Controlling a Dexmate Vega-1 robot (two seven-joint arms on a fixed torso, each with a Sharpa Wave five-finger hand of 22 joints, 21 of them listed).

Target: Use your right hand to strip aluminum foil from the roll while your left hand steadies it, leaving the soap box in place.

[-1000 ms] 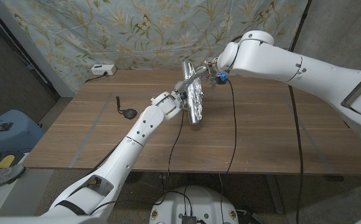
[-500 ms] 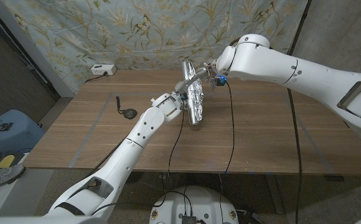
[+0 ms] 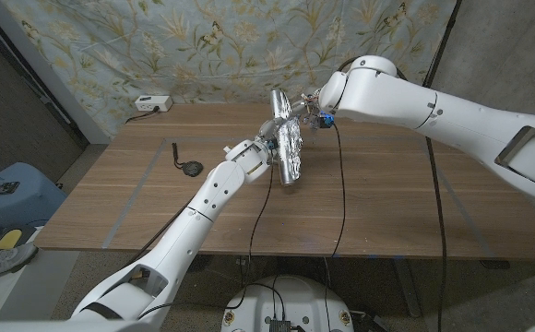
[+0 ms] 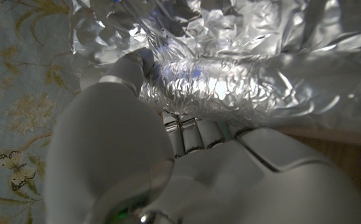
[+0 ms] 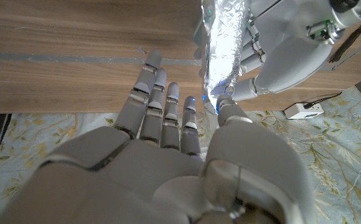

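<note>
Over mid-desk, the left hand grips the foil roll, held tilted. Beyond it, the right hand is held part open beside the loose foil sheet. Stripping looks underway, not finished.

I work in a makeshift lab or recording set: a plain wooden worktop stands before a hung floral cloth backdrop, a white power strip sits at its far edge, cables trail across it
</note>
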